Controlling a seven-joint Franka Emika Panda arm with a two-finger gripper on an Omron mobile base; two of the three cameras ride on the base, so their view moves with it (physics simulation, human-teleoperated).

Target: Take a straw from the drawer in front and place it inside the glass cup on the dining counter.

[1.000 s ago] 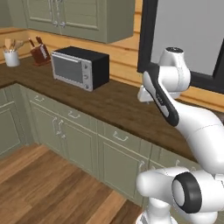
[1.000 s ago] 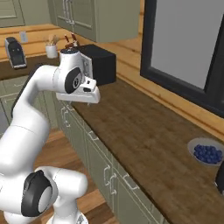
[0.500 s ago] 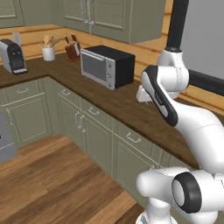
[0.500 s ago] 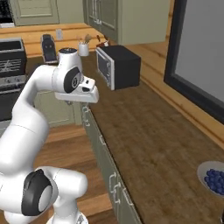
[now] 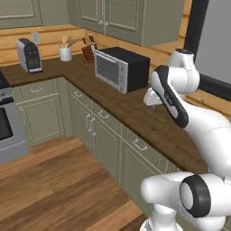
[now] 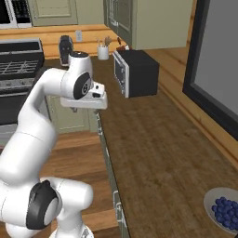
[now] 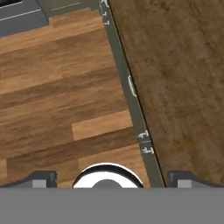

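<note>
My gripper [image 7: 112, 177] is open; its two dark fingertips [image 7: 43, 176] stand far apart with nothing between them. It hangs above the front edge of a dark wood countertop [image 7: 175, 74] and looks down on the closed sage-green drawer fronts [image 7: 131, 85] and the wood floor. The hand [image 6: 86, 101] is level, just off that counter's edge, and appears again as the hand [image 5: 151, 97] beside the black oven. More closed drawer fronts [image 5: 139, 145] with silver handles run under the counter. The straw, the glass cup and the dining counter are out of view.
A black toaster oven [image 5: 122, 67] stands on the counter close behind the hand. Farther along are a knife block [image 5: 89, 52], a white utensil holder [image 5: 66, 53] and a coffee machine [image 5: 28, 55]. A stove [image 6: 18, 69] is at the corner. A bowl of blueberries [image 6: 225, 209] sits near right.
Both base pictures have shifted as a whole, so the camera has moved: the oven slid right, and the coffee machine and stove came into view. The arm keeps the same pose.
</note>
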